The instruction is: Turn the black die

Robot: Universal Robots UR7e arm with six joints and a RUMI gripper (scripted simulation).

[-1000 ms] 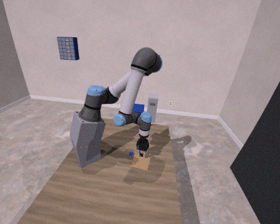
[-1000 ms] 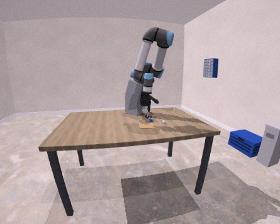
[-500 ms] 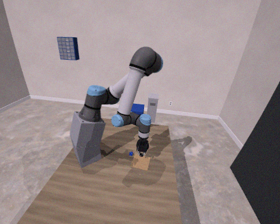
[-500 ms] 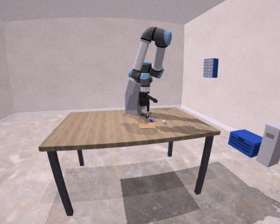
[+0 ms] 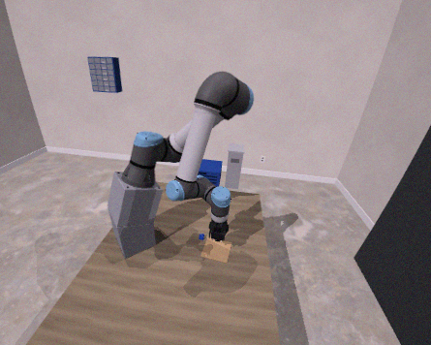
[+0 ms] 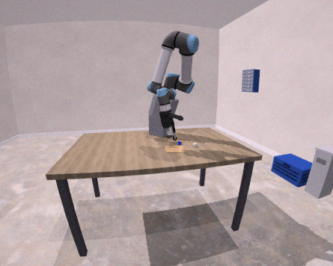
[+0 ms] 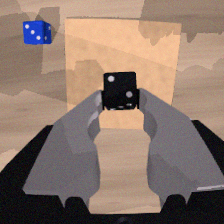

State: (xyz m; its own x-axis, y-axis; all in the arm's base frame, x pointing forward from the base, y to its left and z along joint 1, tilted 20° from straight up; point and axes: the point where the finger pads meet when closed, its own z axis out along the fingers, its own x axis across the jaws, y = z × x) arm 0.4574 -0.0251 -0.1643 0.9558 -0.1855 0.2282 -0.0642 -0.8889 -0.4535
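Note:
In the wrist view my gripper [image 7: 120, 91] is shut on the black die [image 7: 120, 90], holding it above the tan mat [image 7: 155, 55]. White pips show on the die's near faces. The gripper also shows in the top view [image 5: 218, 237] and in the exterior view [image 6: 173, 137], low over the mat [image 5: 217, 252] [image 6: 173, 149]. The white die [image 6: 194, 145] sits on the table to the right of the mat in the exterior view; its top number is too small to read. It is out of the wrist view.
A blue die [image 7: 36, 32] [image 5: 201, 236] [image 6: 179, 143] lies on the wooden table [image 5: 131, 300] [image 6: 112, 153] just off the mat's corner. The arm's grey base [image 5: 131, 213] stands at the table's back. A blue crate [image 6: 291, 169] and a grey box [image 6: 323, 171] stand on the floor.

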